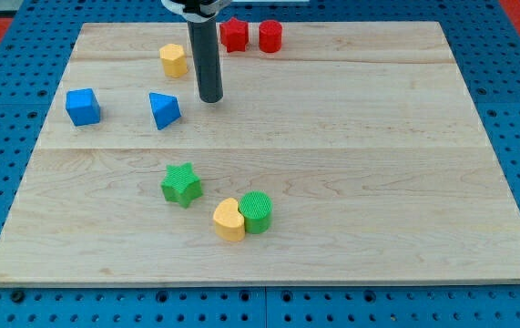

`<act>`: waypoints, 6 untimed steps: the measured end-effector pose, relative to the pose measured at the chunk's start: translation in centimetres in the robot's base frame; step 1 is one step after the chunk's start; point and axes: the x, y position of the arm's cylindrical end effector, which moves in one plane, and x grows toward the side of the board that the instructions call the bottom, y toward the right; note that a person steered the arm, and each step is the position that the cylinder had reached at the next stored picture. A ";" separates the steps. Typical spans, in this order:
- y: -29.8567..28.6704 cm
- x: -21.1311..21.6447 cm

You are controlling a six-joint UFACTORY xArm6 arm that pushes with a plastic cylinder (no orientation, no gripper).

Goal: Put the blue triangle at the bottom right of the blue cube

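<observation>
The blue triangle [163, 110] lies on the wooden board [351, 146] in the upper left part. The blue cube [83, 107] sits to its left, apart from it, near the board's left edge. My tip [210, 98] stands just to the right of the blue triangle and slightly above it, with a small gap between them. The rod rises from there to the view's top.
A yellow block [174, 60] lies above the triangle, left of the rod. Two red blocks [234, 35] [270, 36] sit at the board's top edge. A green star [181, 184], a yellow heart [229, 220] and a green cylinder [257, 212] lie lower centre-left.
</observation>
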 end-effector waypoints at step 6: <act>-9.9 6.0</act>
